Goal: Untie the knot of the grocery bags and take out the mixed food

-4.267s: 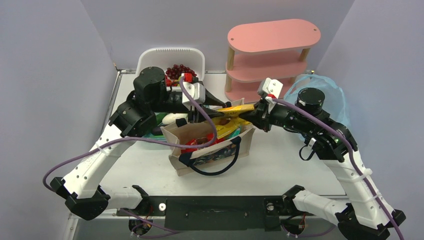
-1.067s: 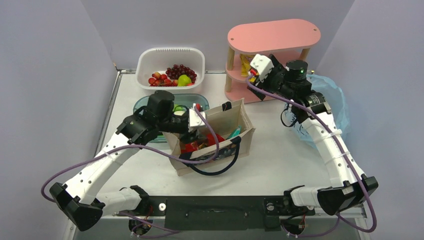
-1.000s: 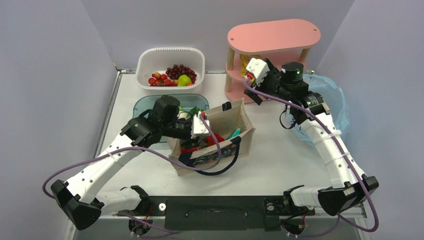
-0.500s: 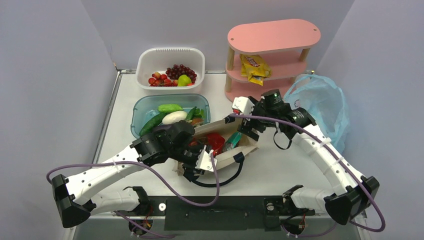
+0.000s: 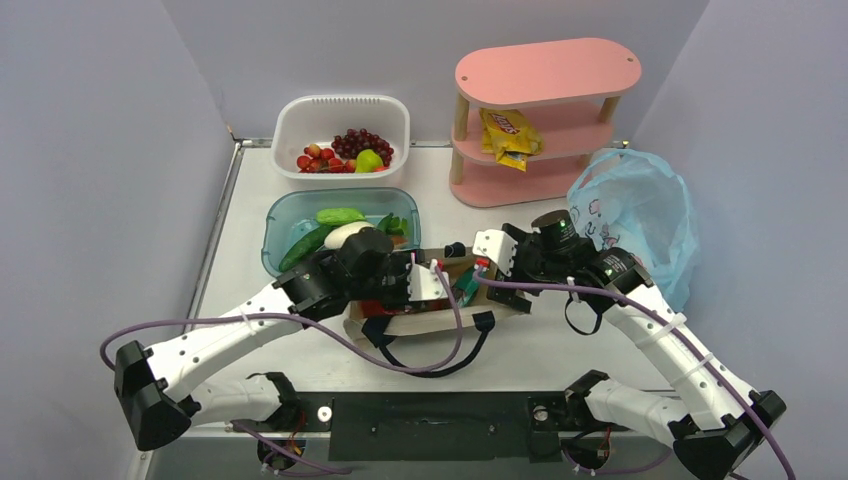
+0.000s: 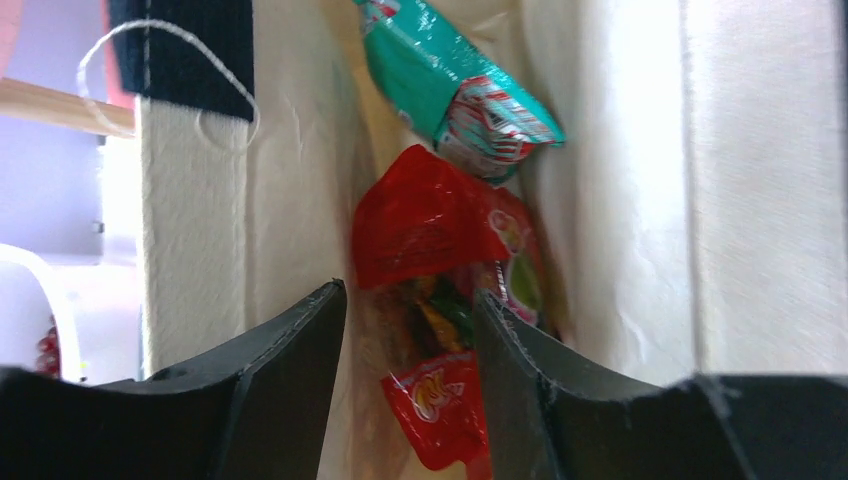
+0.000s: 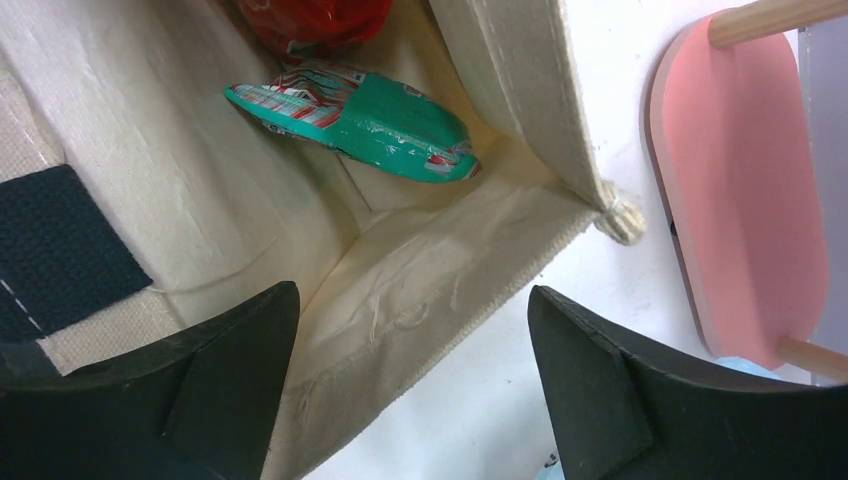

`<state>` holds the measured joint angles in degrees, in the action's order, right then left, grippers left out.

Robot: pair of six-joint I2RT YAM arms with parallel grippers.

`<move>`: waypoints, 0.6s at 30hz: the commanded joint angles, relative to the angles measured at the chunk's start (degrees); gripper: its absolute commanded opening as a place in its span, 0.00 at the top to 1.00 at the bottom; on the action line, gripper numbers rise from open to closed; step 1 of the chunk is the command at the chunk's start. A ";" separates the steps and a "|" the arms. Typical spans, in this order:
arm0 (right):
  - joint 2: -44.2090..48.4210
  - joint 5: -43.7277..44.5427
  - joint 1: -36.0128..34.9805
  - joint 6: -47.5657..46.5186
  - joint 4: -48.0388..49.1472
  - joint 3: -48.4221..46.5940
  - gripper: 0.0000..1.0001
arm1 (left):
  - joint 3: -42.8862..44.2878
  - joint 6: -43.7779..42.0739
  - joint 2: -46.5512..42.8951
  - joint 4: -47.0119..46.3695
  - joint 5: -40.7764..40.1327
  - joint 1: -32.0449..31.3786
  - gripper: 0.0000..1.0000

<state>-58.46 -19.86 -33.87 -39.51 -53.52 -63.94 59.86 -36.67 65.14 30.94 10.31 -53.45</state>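
Emptying the canvas tote is in hand; the left end effector, jaws parted, frames the red packets; the right end effector gapes astride the tote's edge, beside the teal packet. Next probably calls for descending, pinching, lifting.

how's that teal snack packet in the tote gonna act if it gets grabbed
Probably light and floppy: the teal packet looks like thin, puffy film with a crimped end. Its glossy skin may slip from a loose pinch. Lying flat in the tote, it seems unlikely to roll.
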 commanded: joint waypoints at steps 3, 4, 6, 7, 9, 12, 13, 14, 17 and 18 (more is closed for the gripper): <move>0.06 0.44 -0.46 2.29 0.82 -0.16 0.19 | -1.64 -7.16 6.98 -6.79 -11.24 -2.54 0.46; 0.03 0.44 -0.45 2.49 0.89 -0.37 0.19 | -1.84 -7.58 8.74 -6.40 -12.08 -2.73 0.44; -0.19 0.44 -0.39 3.18 1.08 -0.72 0.19 | -2.48 -7.77 11.21 -5.90 -13.19 -2.64 0.43; -0.26 0.48 -0.36 3.24 1.11 -0.91 0.19 | -2.78 -7.79 11.92 -5.81 -13.42 -2.63 0.43; -0.20 0.93 -0.29 3.29 1.25 -0.76 0.19 | -3.73 -7.66 13.72 -5.64 -13.90 -2.62 0.41; 0.04 1.56 0.32 3.30 1.50 -0.36 0.20 | -5.39 -7.39 15.94 -5.72 -14.52 -2.63 0.39; 0.19 1.66 0.65 3.30 1.58 -0.14 0.20 | -5.92 -7.09 16.14 -5.89 -14.43 -2.63 0.42; 0.36 1.66 0.87 3.30 1.71 -0.14 0.20 | -6.08 -6.92 16.08 -6.31 -14.11 -2.62 0.46; 0.87 0.88 2.24 3.42 2.21 -0.41 0.20 | -5.20 -5.40 13.06 -6.83 -11.11 -2.50 0.87; 0.97 0.61 2.59 3.41 2.54 -0.57 0.20 | -4.84 -4.89 11.97 -7.49 -10.71 -2.43 0.95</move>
<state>-58.65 -19.35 -32.86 -36.71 -53.06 -63.94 54.59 -43.48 80.40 23.77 -2.90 -56.14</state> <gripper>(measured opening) 0.804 0.216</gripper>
